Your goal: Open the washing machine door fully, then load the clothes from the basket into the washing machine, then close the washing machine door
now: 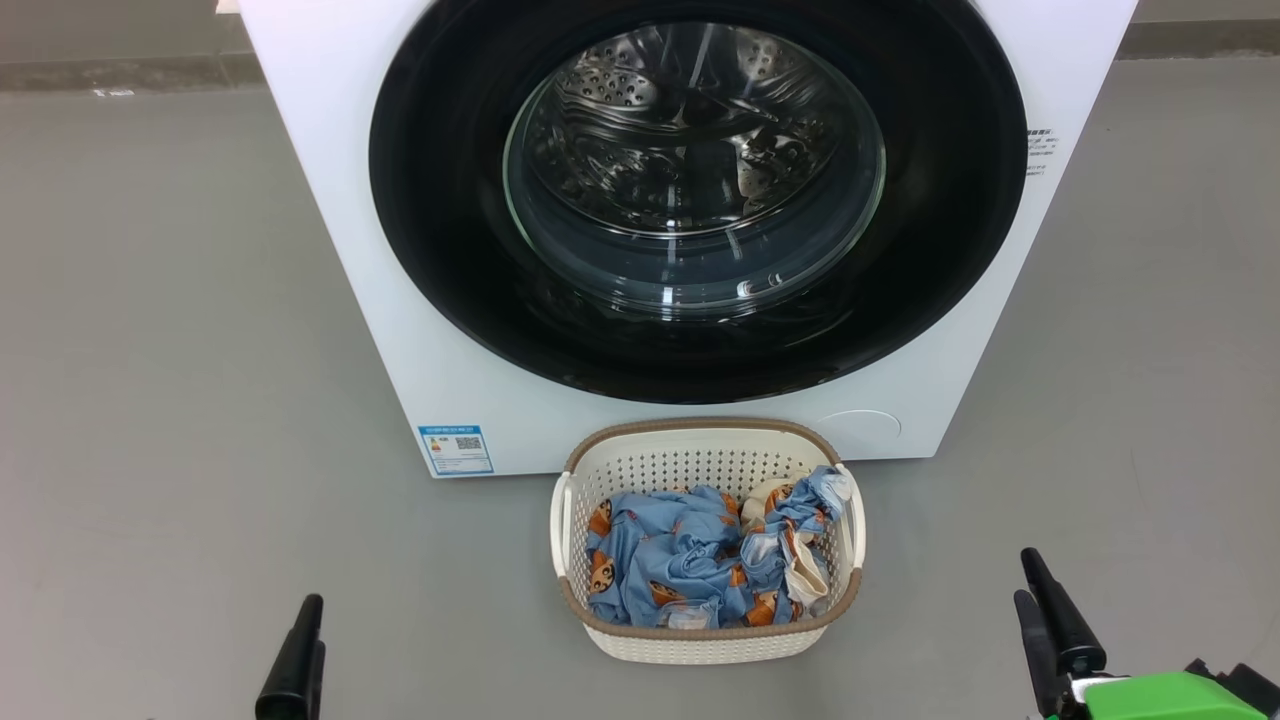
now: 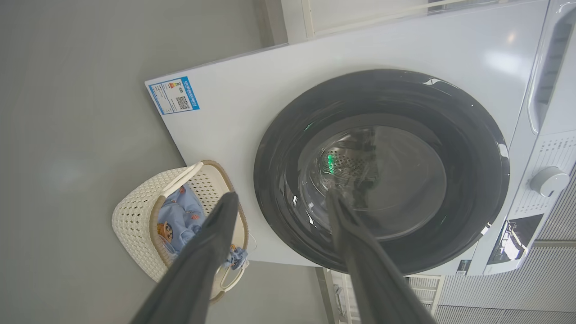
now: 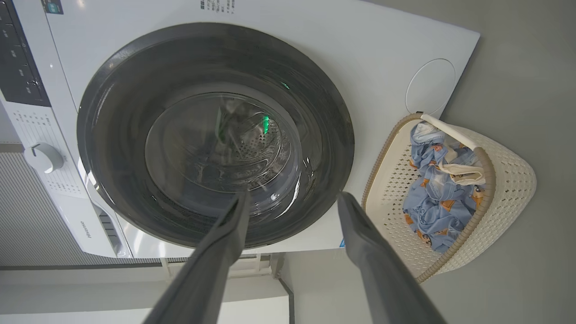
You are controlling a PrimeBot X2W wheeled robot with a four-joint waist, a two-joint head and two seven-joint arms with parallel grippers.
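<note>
Left tool (image 2: 282,195): I see its two dark fingers spread apart and empty, low at my left, clear of everything.
Right tool (image 3: 293,196): fingers also apart, holding nothing, low at my right.
Washing machine door (image 1: 450,250): lies flush against the front of the washing machine (image 1: 330,200); I see the steel drum (image 1: 690,110) through the glass.
Basket (image 1: 700,640): stands on the grey floor (image 1: 150,400) just in front of the machine, below the door, between my two tools.
Clothes (image 1: 670,560): crumpled blue printed fabric inside the basket, with a cream piece towards its right side.
Blue label (image 1: 456,450): on the machine's lower left corner.
</note>
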